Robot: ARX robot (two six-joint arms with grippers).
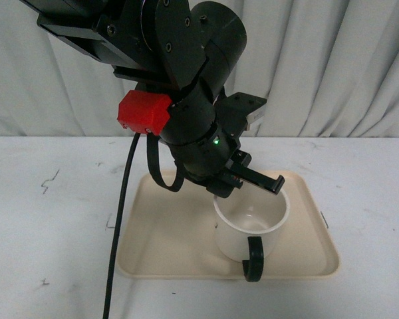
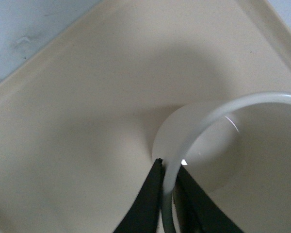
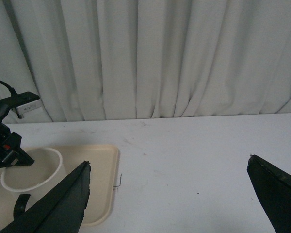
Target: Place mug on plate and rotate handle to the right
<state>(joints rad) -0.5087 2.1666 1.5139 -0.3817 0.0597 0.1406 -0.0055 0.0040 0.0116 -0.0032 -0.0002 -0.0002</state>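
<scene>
The cream-white mug [image 1: 249, 229] stands upright on the right half of the beige plate [image 1: 166, 232]. Its dark handle [image 1: 254, 259] points toward me, over the plate's front rim. My left gripper [image 1: 234, 187] comes down from above and is shut on the mug's far rim, one finger inside and one outside. The left wrist view shows the rim [image 2: 208, 121] pinched between the black fingers [image 2: 150, 194] above the plate [image 2: 77, 121]. The smiley face is hidden. My right gripper [image 3: 169, 167] is open and empty, off to the right over the bare table; its view shows the mug [image 3: 31, 170] and plate [image 3: 104, 184].
A white table [image 1: 53, 219] with scuff marks carries the plate. A black cable [image 1: 118, 219] hangs from the left arm down over the plate's left side. White curtains [image 1: 332, 66] close off the back. A thin dark mark shows on the table by the plate's right edge [image 1: 324, 219].
</scene>
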